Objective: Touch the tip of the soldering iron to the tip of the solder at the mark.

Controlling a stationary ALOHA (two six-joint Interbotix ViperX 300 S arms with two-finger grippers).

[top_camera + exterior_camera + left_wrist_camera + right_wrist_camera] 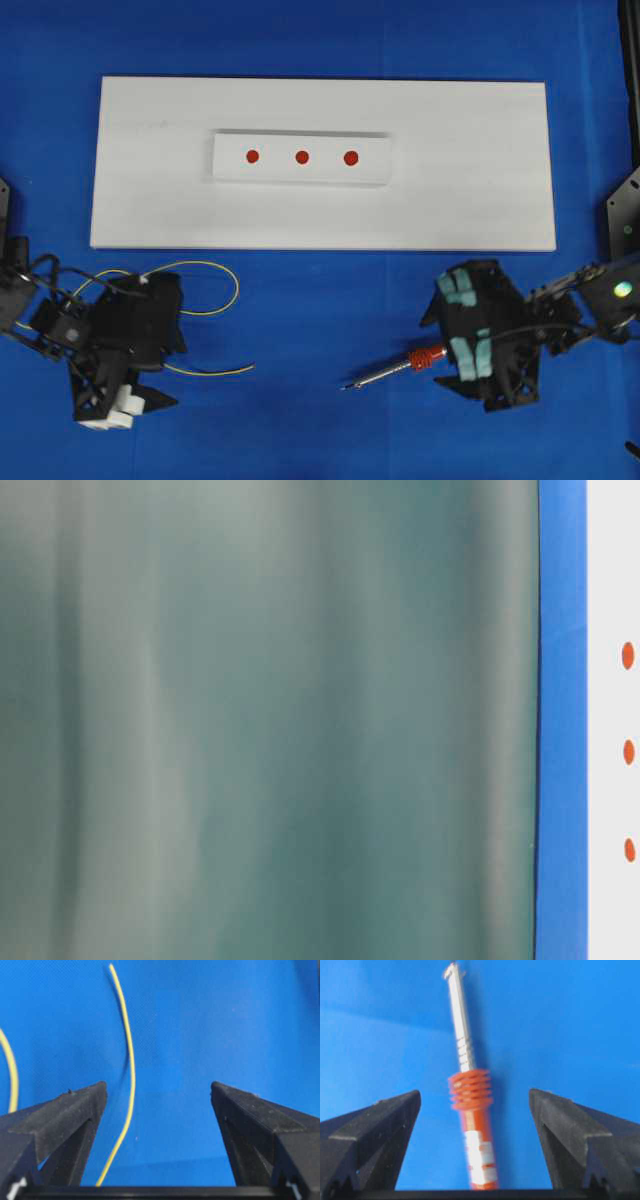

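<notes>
My left claw (159, 1092) is spread wide, and the thin yellow-green solder wire (129, 1065) lies loose on the blue worktop (210, 1020) between its fingers, touching neither. My right claw (475, 1100) is likewise spread, with the red-orange-handled soldering iron (470, 1110) lying free between its fingers, silver shaft pointing toward the top of the frame. In the overhead view the white board (480, 180) with three red dots (302, 157) sits in the upper middle, well apart from both.

A blurred green surface (270, 720) (unidentifiable) fills most of table-level view.
</notes>
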